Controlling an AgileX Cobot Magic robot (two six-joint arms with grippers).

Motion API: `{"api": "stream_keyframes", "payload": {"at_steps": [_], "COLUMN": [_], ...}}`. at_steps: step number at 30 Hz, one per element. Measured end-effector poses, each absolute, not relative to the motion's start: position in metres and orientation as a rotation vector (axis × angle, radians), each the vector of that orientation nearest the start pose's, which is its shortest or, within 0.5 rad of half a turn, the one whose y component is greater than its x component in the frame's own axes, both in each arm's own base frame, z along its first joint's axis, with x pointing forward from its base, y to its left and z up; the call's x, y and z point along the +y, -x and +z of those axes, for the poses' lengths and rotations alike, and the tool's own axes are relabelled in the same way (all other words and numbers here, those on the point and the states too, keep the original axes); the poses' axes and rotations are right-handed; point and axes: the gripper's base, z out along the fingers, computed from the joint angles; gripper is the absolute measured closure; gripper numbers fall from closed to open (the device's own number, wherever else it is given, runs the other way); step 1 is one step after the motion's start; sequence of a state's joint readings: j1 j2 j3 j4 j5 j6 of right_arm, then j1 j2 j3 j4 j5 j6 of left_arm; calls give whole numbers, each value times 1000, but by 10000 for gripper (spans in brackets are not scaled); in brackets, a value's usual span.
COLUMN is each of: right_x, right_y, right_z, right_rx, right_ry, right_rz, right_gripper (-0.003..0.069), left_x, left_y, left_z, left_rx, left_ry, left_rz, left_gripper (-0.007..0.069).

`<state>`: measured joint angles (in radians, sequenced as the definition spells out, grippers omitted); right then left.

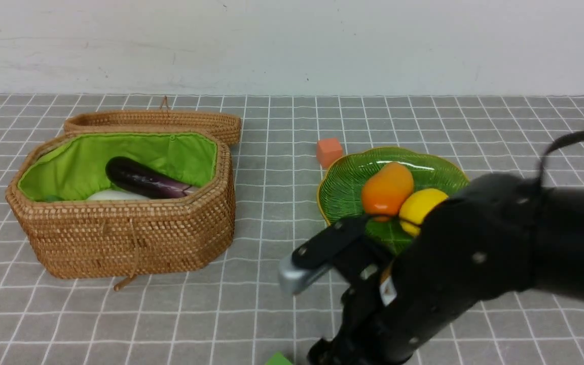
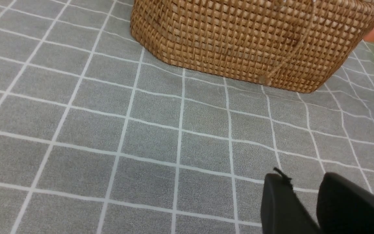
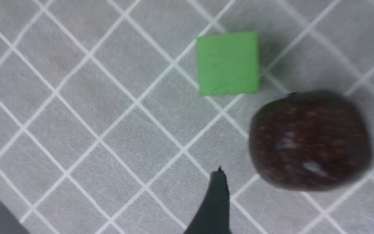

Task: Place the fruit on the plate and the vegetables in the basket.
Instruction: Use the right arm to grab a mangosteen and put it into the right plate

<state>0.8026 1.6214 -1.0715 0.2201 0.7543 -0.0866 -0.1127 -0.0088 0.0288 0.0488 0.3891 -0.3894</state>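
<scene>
The task looks nearly done, with one fruit left on the cloth as far as these views show. The basket (image 1: 119, 223) stands open at the far left, its lid (image 1: 155, 124) lying behind it; inside, against the green lining, rest the dark purple eggplant (image 1: 145, 180) and the white oval vegetable (image 1: 112, 195). A carrot cannot be made out: only a sliver of green shows low in the basket's left corner.

The plate (image 1: 342, 187) sits to the right, holding the mango (image 1: 387, 190) and the lemon (image 1: 418, 208), touching each other. The orange cube (image 1: 329, 151) lies just beyond the plate's left rim.

The maroon fruit (image 3: 310, 141) is still on the cloth at the near edge, just beside the green block (image 3: 228, 63). The right gripper (image 3: 304, 198) hangs over it with fingers spread wide either side, gripping nothing yet. The left gripper (image 2: 304, 201) hovers near the basket's front wall, jaws close together and empty.
</scene>
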Motion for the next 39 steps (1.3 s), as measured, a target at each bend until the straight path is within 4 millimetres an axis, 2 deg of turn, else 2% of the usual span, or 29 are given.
{"api": "stream_keyframes", "payload": {"at_steps": [5,7,10,18,24,29,31,32,33,35,36,37,38,39], "right_x": [246,247,246,245,241,223,199,197,180,164,148,137,136,123], "right_y": [-223,-224,-225,-226,-226,-250,-281,-284,-302,-316,-327,-334,-335,-342], "right_z": [193,187,186,191,204,228,243,245,252,256,258,258,258,256], "right_rx": [2686,2695,2686,2651,2625,2619,2608,2600,2569,2533,2513,2504,2501,2507], "right_ry": [1090,1102,1118,1126,1108,965,785,769,661,567,481,419,404,333], "right_rz": [326,308,286,276,290,304,297,298,288,278,269,268,269,267], "right_gripper": [60,80,125,126,126,126,126,126,126,126,126,126,126,126], "left_x": [-4,-4,-4,-4,-4,-4,-4,-4,-4,-4,-4,-4,-4,-4], "left_y": [-52,-52,-52,-52,-52,-52,-52,-52,-52,-52,-52,-52,-52,-52], "left_z": [169,169,169,169,169,169,169,169,169,169,169,169,169,169], "left_rx": [1889,1889,1889,1889,1889,1889,1889,1889,1889,1889,1889,1889,1889,1889], "left_ry": [232,232,232,232,232,232,232,232,232,232,232,232,232,232], "left_rz": [-294,-294,-294,-294,-294,-294,-294,-294,-294,-294,-294,-294,-294,-294], "left_gripper": [439,440,438,438,428,424,421,421,418,417,415,414,414,414]}}
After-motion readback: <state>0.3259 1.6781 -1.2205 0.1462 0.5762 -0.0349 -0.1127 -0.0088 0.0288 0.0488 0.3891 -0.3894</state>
